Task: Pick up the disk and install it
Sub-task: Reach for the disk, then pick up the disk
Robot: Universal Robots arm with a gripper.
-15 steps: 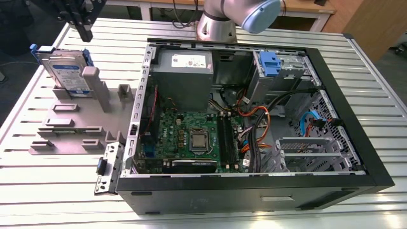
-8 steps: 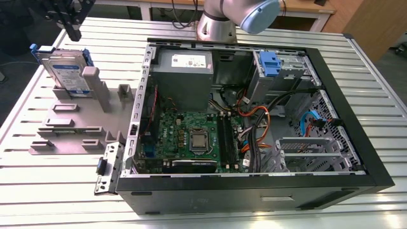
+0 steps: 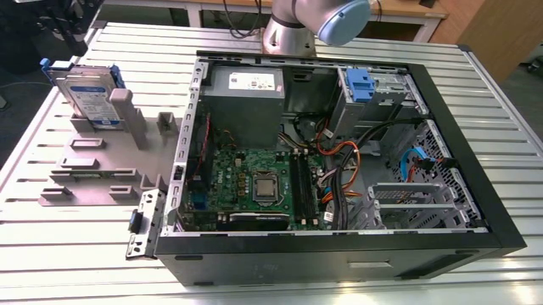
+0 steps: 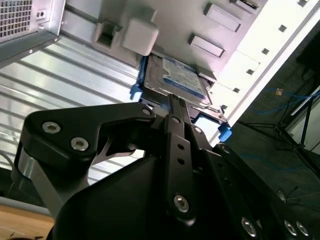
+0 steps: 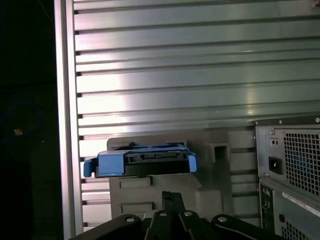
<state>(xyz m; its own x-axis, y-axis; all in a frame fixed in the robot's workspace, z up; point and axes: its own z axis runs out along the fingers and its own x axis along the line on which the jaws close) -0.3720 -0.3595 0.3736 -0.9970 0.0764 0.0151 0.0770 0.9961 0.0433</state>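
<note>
Just ahead of the gripper (image 5: pixel 169 196), whose two black fingers are pressed together on nothing, the disk (image 5: pixel 145 161) stands on its edge in a grey rack (image 5: pixel 165 186), and a strip of that rack shows between the fingertips and the blue frame. In the second wrist view the gripper (image 4: pixel 173 100) tips line up with the near edge of the disk (image 4: pixel 180 80), label side facing the hand; I cannot tell whether they touch it. A blocky grey post (image 4: pixel 140 35) of the rack (image 4: pixel 220 17) rises just beside the disk, on the side away from the fingertips. Off to one side of the hand sits the open computer case (image 5: pixel 290 165). In the exterior view the disk (image 3: pixel 85 89) leans behind the post (image 3: pixel 121 105) at the rack's (image 3: pixel 93 171) far end, away from the case (image 3: pixel 339 159) wall, all on a ribbed metal table (image 3: pixel 51 254). Inside the case lie a power supply (image 3: pixel 246 89) and a blue latch (image 3: pixel 360 86), with the arm (image 3: pixel 314 25) behind.
</note>
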